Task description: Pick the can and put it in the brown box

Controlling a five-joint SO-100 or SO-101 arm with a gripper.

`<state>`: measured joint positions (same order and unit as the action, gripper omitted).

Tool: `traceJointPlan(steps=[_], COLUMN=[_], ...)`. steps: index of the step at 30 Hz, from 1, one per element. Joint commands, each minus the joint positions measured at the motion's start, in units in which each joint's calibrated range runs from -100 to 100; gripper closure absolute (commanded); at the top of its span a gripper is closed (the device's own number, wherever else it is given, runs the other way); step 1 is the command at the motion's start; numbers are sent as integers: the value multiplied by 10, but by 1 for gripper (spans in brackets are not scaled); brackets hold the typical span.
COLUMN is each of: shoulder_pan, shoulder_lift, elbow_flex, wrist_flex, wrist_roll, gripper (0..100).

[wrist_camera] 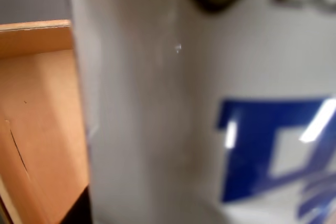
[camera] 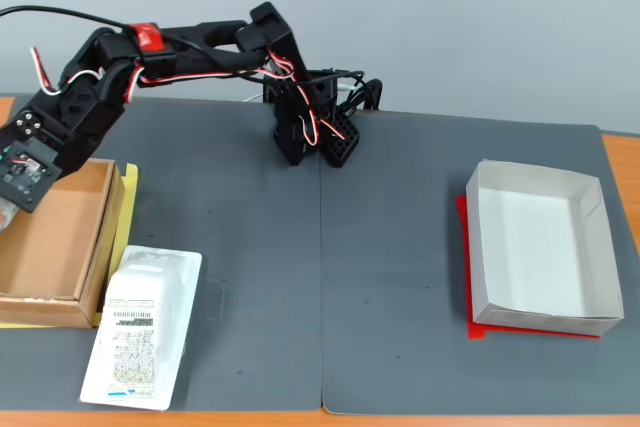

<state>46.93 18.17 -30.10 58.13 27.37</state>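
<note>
The can (wrist_camera: 173, 129) fills the wrist view from very close: white, with large blue lettering, blurred. The brown box (wrist_camera: 42, 119) shows behind it on the left. In the fixed view the arm reaches far left, and my gripper (camera: 8, 205) hangs over the left part of the brown box (camera: 50, 247), at the picture's edge. Only a pale sliver of the can (camera: 4, 215) shows under the gripper there; the rest is cut off by the frame. The fingers are hidden in both views. The can sits right against the wrist camera, so the gripper seems shut on it.
A flat white plastic-wrapped packet (camera: 140, 327) lies just right of the brown box. A yellow sheet (camera: 128, 187) pokes out under the box. A white paper box (camera: 535, 247) on a red sheet (camera: 470, 322) stands at the right. The arm's base (camera: 310, 127) is at the back centre.
</note>
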Motion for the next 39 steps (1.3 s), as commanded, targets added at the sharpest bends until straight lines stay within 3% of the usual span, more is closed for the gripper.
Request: traceJointPlan(steps=[1, 16, 24, 35, 39], shoulder_pan=[8, 8, 10, 3, -10], shoulder_lift=[27, 137, 135, 123, 85], elbow_flex=[-64, -142, -136, -136, -136], wrist_flex=[-13, -10, -2, 61, 124], wrist_roll=[0, -1, -4, -7, -51], gripper=[89, 87, 51, 51, 60])
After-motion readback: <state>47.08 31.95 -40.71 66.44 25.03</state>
